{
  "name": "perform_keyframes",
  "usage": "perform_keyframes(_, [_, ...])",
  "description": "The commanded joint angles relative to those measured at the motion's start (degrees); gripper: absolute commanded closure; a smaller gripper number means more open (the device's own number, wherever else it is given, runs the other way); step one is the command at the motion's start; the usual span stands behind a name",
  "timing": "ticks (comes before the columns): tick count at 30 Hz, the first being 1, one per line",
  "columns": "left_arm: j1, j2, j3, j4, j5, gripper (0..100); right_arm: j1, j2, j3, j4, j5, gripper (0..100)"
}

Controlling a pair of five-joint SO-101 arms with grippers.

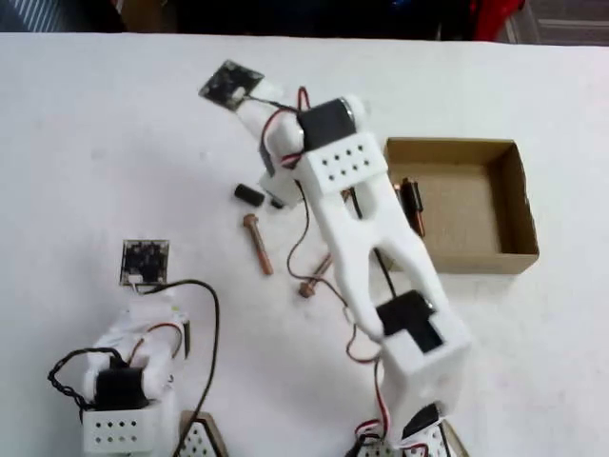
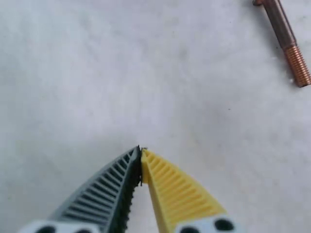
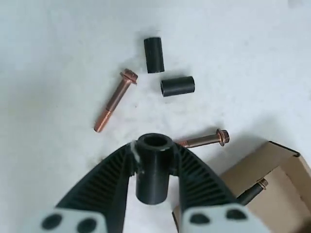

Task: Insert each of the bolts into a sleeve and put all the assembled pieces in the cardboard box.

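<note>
- The right tool [image 3: 154, 147] is clamped on a sleeve [image 3: 154, 170]: a short, matte black tube held upright between the dark ribbed fingers [image 3: 109, 177], its hollow end facing the wrist camera; its lower end is hard to make out between them.
- A first loose sleeve [image 3: 154, 55] and a second loose sleeve [image 3: 178, 86], both black, lie on their sides close together near the middle of the table [image 1: 95, 143]; in the high view the right arm covers part of the second one.
- A first bolt [image 3: 115, 100], copper-coloured with a flanged hex head and a threaded tip, lies just beside the loose sleeves; a second bolt [image 3: 203, 141] of the same kind lies between them and the cardboard box [image 1: 509, 205], and from above the arm crosses over it, so only its head end [image 1: 309, 284] is plain.
- The cardboard box sits open toward the right edge of the table; an assembled piece [image 1: 411, 205], a bolt in a black sleeve, lies inside against the wall nearest the arm; the right wrist view cuts the box off at a corner.
- The left tool [image 2: 141, 151], one grey finger and one yellow, is closed with its tips touching and holds nothing, near the table's front left corner; the first bolt [image 2: 286, 43] lies well apart from it, its head cut by the frame edge.
</note>
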Motion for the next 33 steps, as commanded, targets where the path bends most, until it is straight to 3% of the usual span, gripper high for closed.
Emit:
perform_keyframes(1, [0.13,-0.57,-0.09,0.35,0.62,98,-2.24,-10.51,-0.88,1.98,-7.38,98.2])
perform_keyframes(11, [0.13,-0.57,-0.09,0.35,0.62,98,-1.19,-30.29,3.52,2.15,-10.20,98.2])
perform_keyframes(19, [0.13,-0.57,-0.09,0.26,0.62,98,-1.19,-49.01,24.26,-0.66,-10.20,98.2])
perform_keyframes(33, [0.31,-0.57,-0.09,-1.93,0.62,98,-1.10,-70.90,64.35,-19.91,-10.20,98.2])
